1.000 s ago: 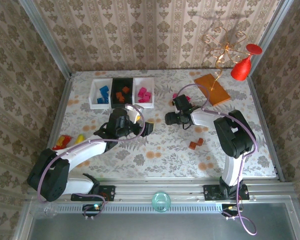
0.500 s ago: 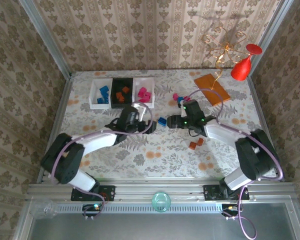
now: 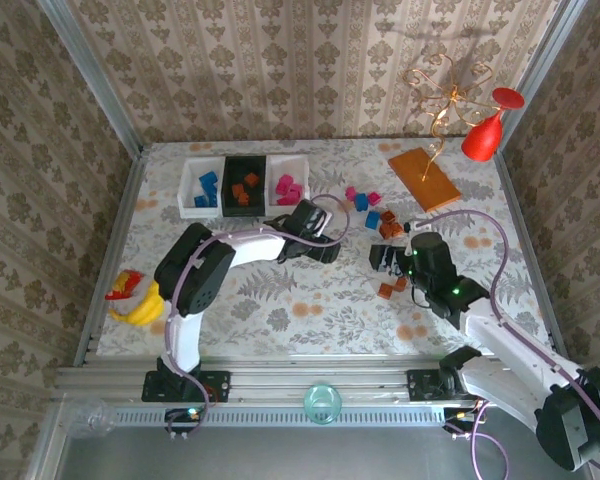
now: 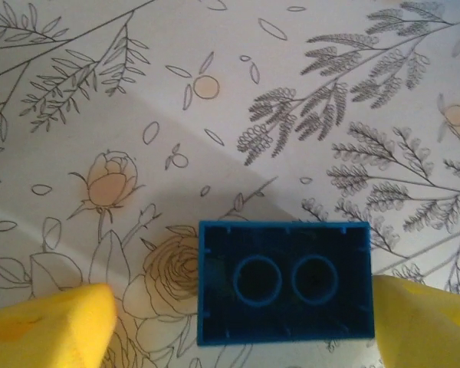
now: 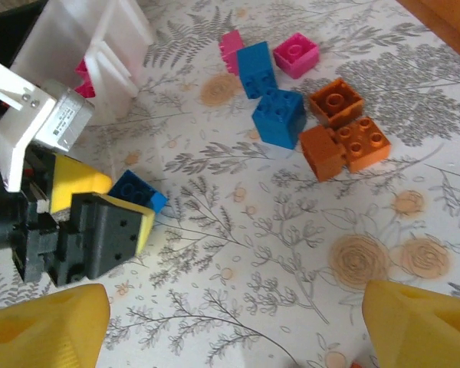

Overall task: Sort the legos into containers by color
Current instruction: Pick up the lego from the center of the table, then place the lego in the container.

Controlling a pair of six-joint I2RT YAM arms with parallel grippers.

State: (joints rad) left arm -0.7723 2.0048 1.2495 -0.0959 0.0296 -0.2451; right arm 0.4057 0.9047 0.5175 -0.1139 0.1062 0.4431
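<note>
Black tray sits between white trays, sorted legos inside. Right of the black tray, left gripper has its fingers spread around an upturned blue lego on the table. Farther right, loose legos. Right gripper fingers wide apart, empty.

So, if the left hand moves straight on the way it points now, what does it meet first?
Probably the blue lego, hollow side up, which sits inside the open left hand; beneath it is the flowered table.
</note>
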